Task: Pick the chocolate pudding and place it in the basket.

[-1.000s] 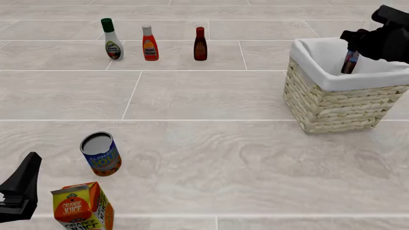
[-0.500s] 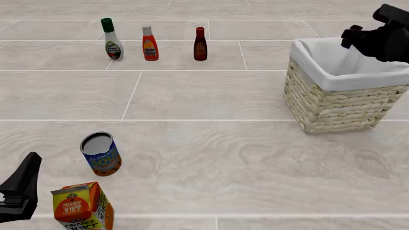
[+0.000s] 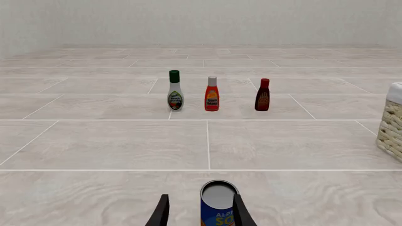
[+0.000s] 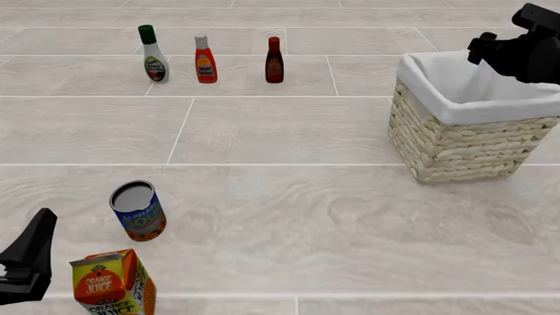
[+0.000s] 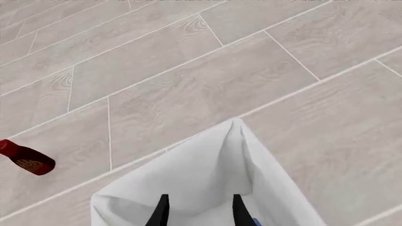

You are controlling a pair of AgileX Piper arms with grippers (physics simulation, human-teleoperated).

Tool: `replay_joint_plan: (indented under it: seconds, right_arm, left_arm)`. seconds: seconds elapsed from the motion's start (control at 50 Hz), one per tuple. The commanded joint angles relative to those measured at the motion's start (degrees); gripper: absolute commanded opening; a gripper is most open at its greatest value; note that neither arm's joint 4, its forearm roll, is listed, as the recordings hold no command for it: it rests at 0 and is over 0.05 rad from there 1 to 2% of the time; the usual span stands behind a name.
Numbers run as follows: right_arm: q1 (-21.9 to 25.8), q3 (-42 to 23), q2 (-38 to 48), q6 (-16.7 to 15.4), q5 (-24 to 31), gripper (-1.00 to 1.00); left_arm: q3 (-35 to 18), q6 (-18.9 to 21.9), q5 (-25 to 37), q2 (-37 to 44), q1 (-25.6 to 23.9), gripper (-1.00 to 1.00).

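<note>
The wicker basket (image 4: 455, 141) with its white cloth lining (image 5: 213, 179) stands at the right of the front view. My right gripper (image 4: 478, 54) hovers over the basket's far rim, open and empty; in the right wrist view (image 5: 198, 214) its fingers stand apart above the lining. The chocolate pudding is hidden inside the basket in the front view; only a small blue corner (image 5: 251, 221) shows in the right wrist view. My left gripper (image 4: 37, 230) is open and empty near the front left edge; in the left wrist view (image 3: 199, 214) it points toward the soup can.
A blue-and-orange soup can (image 4: 138, 210) stands front left, also in the left wrist view (image 3: 218, 203). An orange juice carton (image 4: 112, 283) is beside my left gripper. Three sauce bottles (image 4: 206, 60) line the far side; the dark red one (image 5: 26, 158) shows in the right wrist view.
One second ago my right gripper held the pudding over the basket. It has let go and the pudding has dropped out of sight inside. The left arm has not moved.
</note>
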Motion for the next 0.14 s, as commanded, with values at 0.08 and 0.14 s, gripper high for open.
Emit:
replay_joint_plan:
  seconds: [0.08, 0.14]
  right_arm:
    - [0.19, -0.37, -0.44, 0.10, 0.23, 1.00]
    - [0.22, -0.34, -0.58, 0.13, 0.27, 1.00]
  left_arm:
    - [0.00, 0.00, 0.00, 0.00, 0.00, 1.00]
    - [0.00, 0.00, 0.00, 0.00, 0.00, 1.00]
